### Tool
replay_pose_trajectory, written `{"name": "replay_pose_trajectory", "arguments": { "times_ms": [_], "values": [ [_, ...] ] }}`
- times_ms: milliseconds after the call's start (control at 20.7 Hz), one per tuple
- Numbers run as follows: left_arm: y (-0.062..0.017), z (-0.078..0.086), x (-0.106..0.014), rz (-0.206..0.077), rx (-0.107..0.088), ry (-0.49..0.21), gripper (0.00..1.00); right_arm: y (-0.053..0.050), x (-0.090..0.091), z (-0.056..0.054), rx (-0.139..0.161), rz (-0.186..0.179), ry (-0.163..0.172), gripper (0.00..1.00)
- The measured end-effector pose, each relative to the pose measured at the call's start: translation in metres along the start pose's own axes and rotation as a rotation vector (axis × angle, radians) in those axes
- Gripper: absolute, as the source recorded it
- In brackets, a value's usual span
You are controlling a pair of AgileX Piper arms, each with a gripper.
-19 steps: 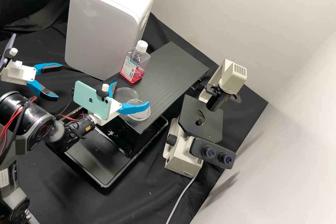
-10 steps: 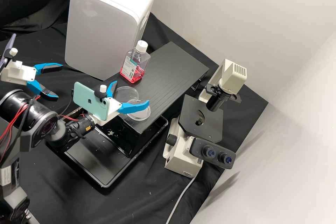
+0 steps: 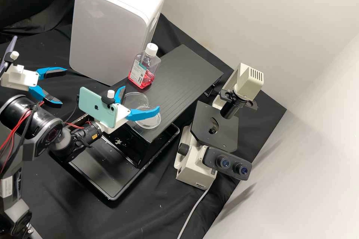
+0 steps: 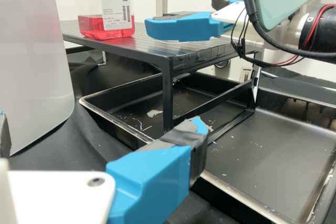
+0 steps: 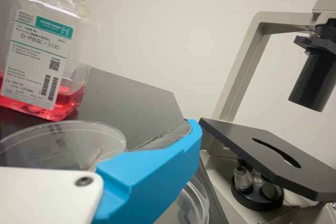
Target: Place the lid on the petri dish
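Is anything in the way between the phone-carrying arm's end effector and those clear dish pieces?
Nothing visible does. The right end effector is open directly at the two clear dish pieces on the black shelf; the bottle stands farther back.

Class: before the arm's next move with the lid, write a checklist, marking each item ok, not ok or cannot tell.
1. Lid at right gripper: ok.
2. Lid gripped firmly: cannot tell.
3. Lid centred over dish: not ok, offset.
4. Dish flat on shelf: ok.
5. Bottle clear of dish: ok.
6. Left gripper open, away from shelf: ok.
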Motion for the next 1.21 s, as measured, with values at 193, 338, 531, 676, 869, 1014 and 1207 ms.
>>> {"name": "replay_pose_trajectory", "arguments": {
  "times_ms": [193,338,531,676,869,1014,1207],
  "values": [
    [0.0,0.0,0.0,0.0,0.0,0.0,1.0,-0.0001,0.0,-0.0002,-0.001,-0.001,0.002,0.0],
    [0.0,0.0,0.0,0.0,0.0,0.0,1.0,-0.0003,0.0,-0.0007,-0.003,-0.004,0.008,0.0],
    [-0.0012,-0.0004,0.0003,-0.005,-0.002,0.001,1.0,-0.0004,0.0003,0.0001,0.0,-0.013,0.014,0.0],
    [-0.0029,-0.0009,0.0007,-0.012,-0.004,0.003,1.0,0.0,0.0006,0.001,0.012,-0.014,0.016,0.0],
    [-0.0029,-0.0009,0.0007,-0.012,-0.004,0.003,1.0,0.0004,0.0007,0.0023,0.026,-0.019,0.009,1.0],
    [-0.0029,-0.0009,0.0007,-0.012,-0.004,0.003,1.0,0.0005,0.0007,0.0024,0.027,-0.018,0.007,1.0],
    [-0.0029,-0.0009,0.0007,-0.012,-0.004,0.003,1.0,0.0009,0.0007,0.0032,0.03,-0.014,-0.002,1.0]
  ]
}}
